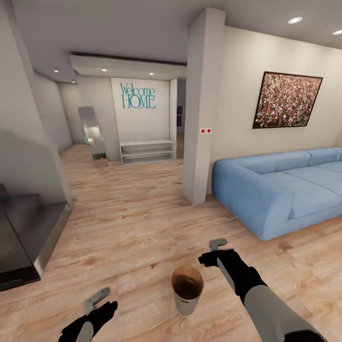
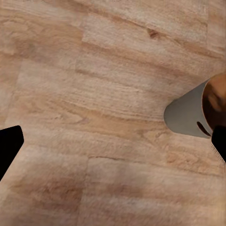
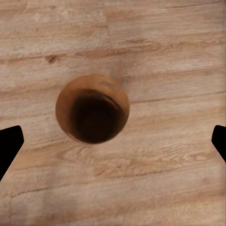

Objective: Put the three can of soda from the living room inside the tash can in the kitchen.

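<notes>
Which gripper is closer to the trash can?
The right gripper: it hangs just beside the trash can, looking straight into it. The left gripper sits farther off.

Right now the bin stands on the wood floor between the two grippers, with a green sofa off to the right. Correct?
One slip: the sofa is blue, not green, as the head view shows. The rest holds: the bin stands on the wood floor between the left gripper and the right gripper.
</notes>
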`<state>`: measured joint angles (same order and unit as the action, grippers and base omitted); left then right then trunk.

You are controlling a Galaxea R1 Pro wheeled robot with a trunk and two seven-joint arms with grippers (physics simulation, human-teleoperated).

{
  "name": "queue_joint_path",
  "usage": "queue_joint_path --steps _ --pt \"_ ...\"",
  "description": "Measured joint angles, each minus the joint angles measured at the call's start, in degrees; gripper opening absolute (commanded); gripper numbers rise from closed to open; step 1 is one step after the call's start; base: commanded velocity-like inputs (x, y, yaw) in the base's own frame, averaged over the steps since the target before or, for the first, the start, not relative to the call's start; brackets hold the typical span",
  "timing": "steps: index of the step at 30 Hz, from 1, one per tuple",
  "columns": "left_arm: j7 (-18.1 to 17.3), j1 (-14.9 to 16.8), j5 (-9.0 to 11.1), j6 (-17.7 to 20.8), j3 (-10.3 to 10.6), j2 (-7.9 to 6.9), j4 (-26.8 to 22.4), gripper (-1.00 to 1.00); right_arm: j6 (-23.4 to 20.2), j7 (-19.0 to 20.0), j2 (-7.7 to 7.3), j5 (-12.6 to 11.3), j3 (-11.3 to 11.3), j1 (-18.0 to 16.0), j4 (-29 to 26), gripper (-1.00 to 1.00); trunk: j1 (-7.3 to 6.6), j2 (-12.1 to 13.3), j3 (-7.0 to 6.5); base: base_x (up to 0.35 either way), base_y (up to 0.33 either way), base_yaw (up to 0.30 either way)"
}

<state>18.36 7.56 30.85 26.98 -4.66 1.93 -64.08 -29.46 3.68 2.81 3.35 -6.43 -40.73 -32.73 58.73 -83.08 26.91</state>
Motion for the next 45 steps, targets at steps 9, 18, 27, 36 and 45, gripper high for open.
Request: queue_joint_path --steps 9,18,27,36,45 --pt "-0.02 0.00 0.00 0.00 0.00 0.01 0.00 1.00 -4.76 -0.14 0.00 0.06 0.01 -0.27 0.11 1.00 0.00 0.00 0.00 0.346 0.000 0.000" --pt "0.18 0.00 0.03 0.00 0.08 0.05 -0.07 1.00 -5.44 -0.16 0.05 0.08 0.01 -0.31 0.42 1.00 0.00 0.00 0.00 0.340 0.002 0.000" --pt "8.61 0.08 3.48 0.80 0.28 2.02 -1.71 1.00 -5.39 0.18 -0.04 0.16 -0.27 -0.31 0.55 1.00 0.00 0.00 0.00 0.117 0.011 0.000" --pt "8.33 2.06 7.45 6.52 0.40 1.47 -0.45 1.00 -7.25 0.20 0.05 -0.04 -0.27 -0.38 0.42 1.00 1.75 -3.19 1.43 0.006 0.001 0.000" --pt "5.63 3.90 7.98 7.38 -0.06 -2.29 1.80 1.00 -15.74 -2.57 1.57 -0.31 0.10 -1.97 5.41 1.00 3.73 -6.80 3.05 0.000 0.000 0.000"
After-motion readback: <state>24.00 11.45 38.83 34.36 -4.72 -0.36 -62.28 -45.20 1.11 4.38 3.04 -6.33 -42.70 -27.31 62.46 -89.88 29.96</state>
